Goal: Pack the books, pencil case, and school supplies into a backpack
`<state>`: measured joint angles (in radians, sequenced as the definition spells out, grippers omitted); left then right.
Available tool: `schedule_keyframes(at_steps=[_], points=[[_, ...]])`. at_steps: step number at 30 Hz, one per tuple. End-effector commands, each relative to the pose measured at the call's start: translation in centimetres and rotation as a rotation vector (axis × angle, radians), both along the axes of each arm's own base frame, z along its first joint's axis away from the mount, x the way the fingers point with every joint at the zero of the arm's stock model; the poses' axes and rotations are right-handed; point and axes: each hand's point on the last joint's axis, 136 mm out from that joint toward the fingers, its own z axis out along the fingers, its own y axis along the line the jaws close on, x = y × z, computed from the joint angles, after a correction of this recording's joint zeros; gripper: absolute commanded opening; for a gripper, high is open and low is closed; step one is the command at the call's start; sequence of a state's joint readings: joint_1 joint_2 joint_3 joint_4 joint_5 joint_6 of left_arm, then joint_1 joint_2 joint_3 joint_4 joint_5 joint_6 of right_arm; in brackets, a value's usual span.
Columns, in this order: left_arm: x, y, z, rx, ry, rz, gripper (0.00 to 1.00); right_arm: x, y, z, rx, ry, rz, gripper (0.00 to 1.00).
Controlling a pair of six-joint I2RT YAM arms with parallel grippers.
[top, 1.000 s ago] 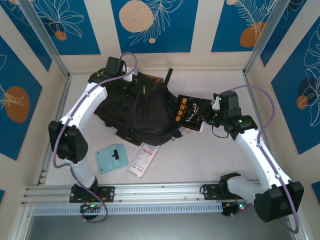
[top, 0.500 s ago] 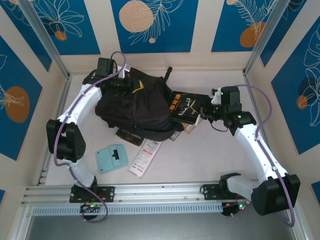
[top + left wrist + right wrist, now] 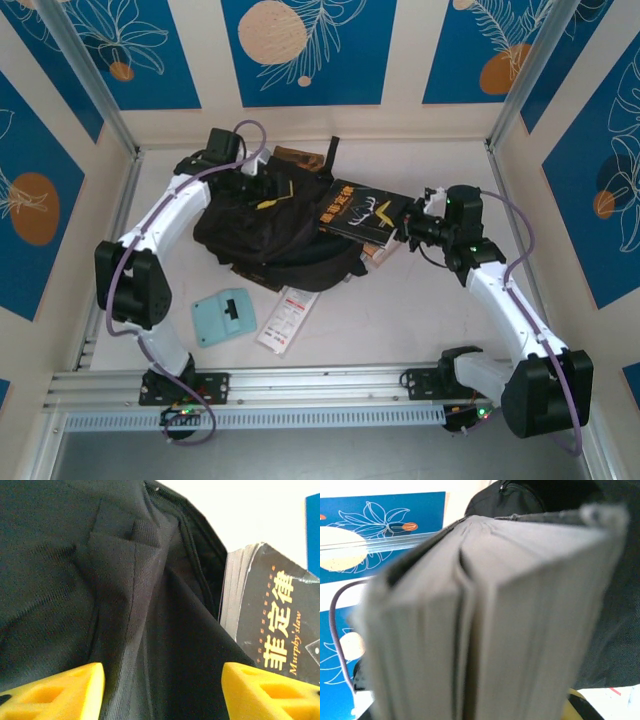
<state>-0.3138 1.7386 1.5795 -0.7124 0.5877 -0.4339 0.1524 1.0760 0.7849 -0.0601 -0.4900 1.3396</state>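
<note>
Edge of black book point(image 3: 362, 212) at backpack point(image 3: 265, 235)

Left gripper point(image 3: 160, 695) spread open — right gripper point(image 3: 404, 228) clamped, arms extended forward.

black backpack point(image 3: 262, 235), seemingly black-gold book point(image 3: 362, 212)

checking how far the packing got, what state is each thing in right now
backpack, slumped on the table, zip open
black book, held off the table, one end at the backpack's opening
left gripper, jaws open over the backpack
right gripper, jaws shut on the black book
teal piece, flat on the table, unpacked
white packet, flat on the table, unpacked
</note>
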Motion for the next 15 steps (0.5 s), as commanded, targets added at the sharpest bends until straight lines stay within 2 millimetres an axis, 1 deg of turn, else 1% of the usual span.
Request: schedule_keyframes(at_steps=[1, 3, 6, 7, 9, 11, 15], points=[[-2.0, 1.1, 3.5, 0.181, -0.152, -0.035, 0.69, -0.6, 0.7, 2.6, 0.034, -0.114, 0.039, 0.00], [-2.7, 0.6, 4.6, 0.258, -0.213, -0.064, 0.70, -0.7, 0.8, 2.1, 0.027, -0.109, 0.043, 0.00], [-4.4, -1.4, 5.4, 0.329, -0.265, -0.148, 0.73, -0.8, 1.0, 1.4, 0.023, -0.099, 0.048, 0.00], [-4.9, -2.0, 5.4, 0.360, -0.279, -0.177, 0.74, -0.8, 1.0, 1.2, 0.022, -0.098, 0.049, 0.00], [-5.6, -2.7, 5.2, 0.435, -0.309, -0.216, 0.75, -0.9, 1.1, 1.0, 0.021, -0.094, 0.051, 0.00], [-5.9, -3.4, 4.3, 0.498, -0.319, -0.260, 0.75, -0.9, 1.1, 0.9, 0.020, -0.094, 0.050, 0.00], [-6.3, -4.7, 2.9, 0.545, -0.302, -0.311, 0.75, -1.0, 1.1, 1.0, 0.019, -0.098, 0.053, 0.00]])
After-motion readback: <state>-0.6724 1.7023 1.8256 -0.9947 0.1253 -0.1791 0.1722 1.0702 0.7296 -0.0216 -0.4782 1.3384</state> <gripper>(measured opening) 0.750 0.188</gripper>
